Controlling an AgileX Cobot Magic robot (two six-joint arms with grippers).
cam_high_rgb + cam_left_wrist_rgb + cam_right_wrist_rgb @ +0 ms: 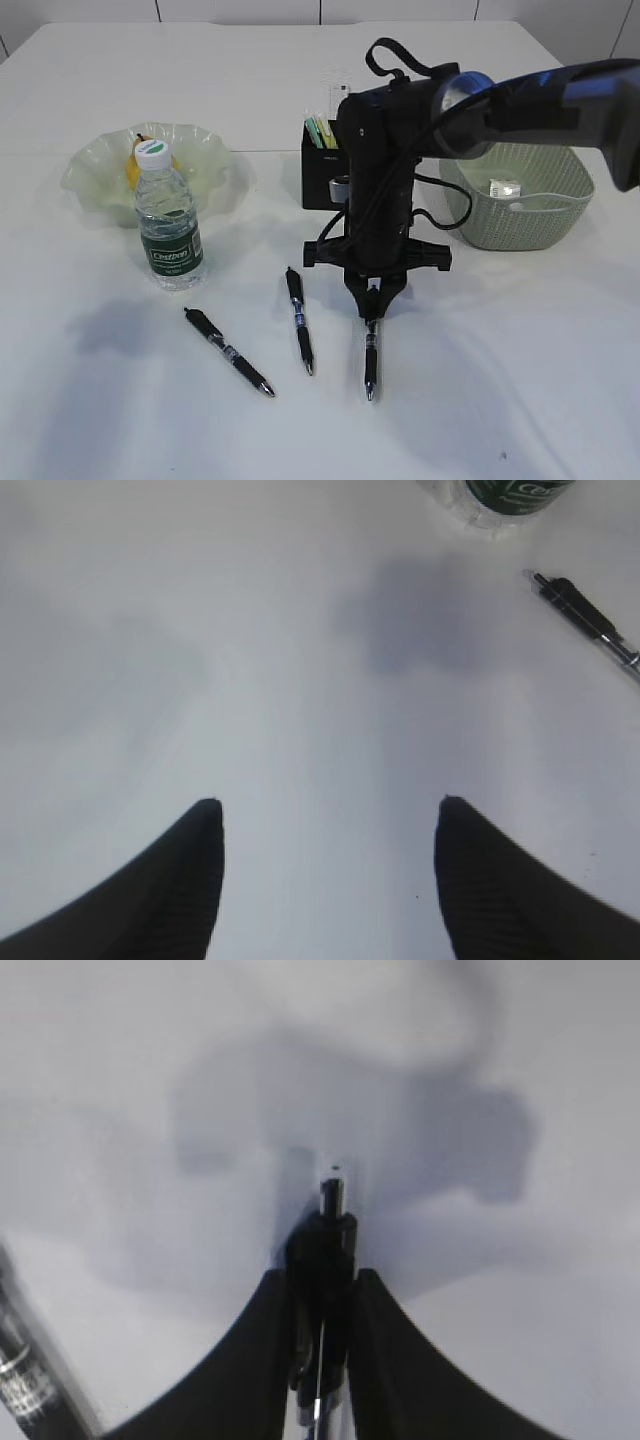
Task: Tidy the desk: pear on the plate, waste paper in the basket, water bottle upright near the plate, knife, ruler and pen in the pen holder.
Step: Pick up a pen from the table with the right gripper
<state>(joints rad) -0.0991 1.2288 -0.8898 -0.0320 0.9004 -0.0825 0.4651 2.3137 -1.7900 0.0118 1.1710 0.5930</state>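
Three black pens lie on the white table. My right gripper (371, 316) (322, 1272) is shut on the top end of the right pen (370, 365) (322, 1245), whose tip rests on the table. The middle pen (300, 320) and the left pen (228, 351) (590, 625) lie free. The water bottle (168, 218) (500, 498) stands upright in front of the pale green plate (215, 160), which holds the yellow pear (133, 165). The black pen holder (318, 165) stands behind my right arm. My left gripper (325, 805) is open and empty over bare table; it does not show in the exterior view.
A green basket (520, 205) with crumpled white paper (505, 187) inside stands at the right. The pen holder holds several items. A second pen shows at the left edge of the right wrist view (30, 1380).
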